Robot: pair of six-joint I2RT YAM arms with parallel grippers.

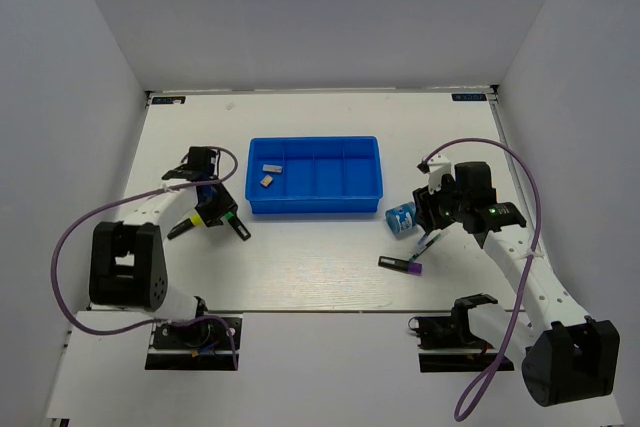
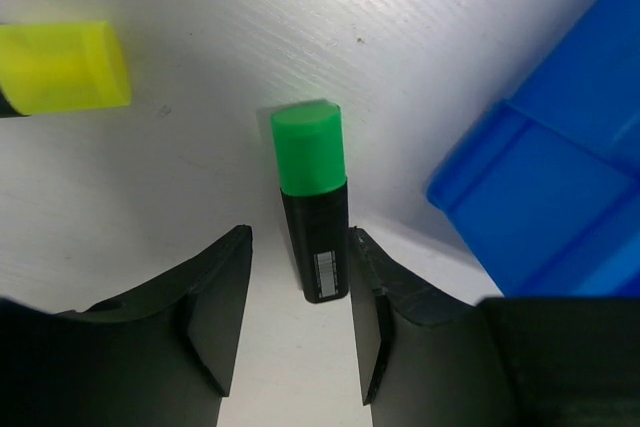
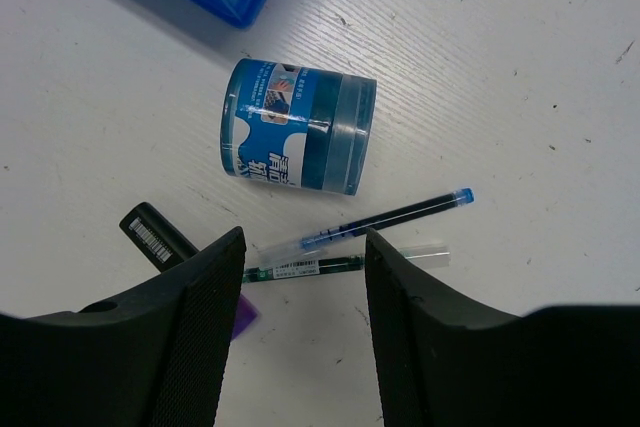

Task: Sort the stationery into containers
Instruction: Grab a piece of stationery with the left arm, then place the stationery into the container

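Green plastic caps the short black marker (image 2: pixel 312 197) lying flat on the white surface (image 2: pixel 400 27) between the left fingers (image 2: pixel 215 317). They are spread and not yet pinching it; one looks nearly against the barrel, the other stands off. Closing like this could shove or roll the marker instead of trapping it. The grip would also land at the tail end, so the capped end might droop once lifted. A corner of the bright blue ribbed plastic tray (image 2: pixel 560 197) is near, and a careless swing could clip its wall. The yellow-capped marker (image 2: pixel 65 67) lies apart.

The right fingers (image 3: pixel 200 317) are spread too, holding nothing, and they straddle a thin blue pen (image 3: pixel 385 219) and a thin dark pen (image 3: pixel 320 267) that lie close together. A pinch may catch both or slip off both, slim as they are. The round blue-white jar looks to rest on its curved side and could roll if nudged. A purple-ended black marker (image 3: pixel 160 237) is just beside one finger.

In the tray, a pale grey block eraser (image 1: pixel 271 166) and a tan block (image 1: pixel 266 181) share the left end compartment; the other compartments look bare.
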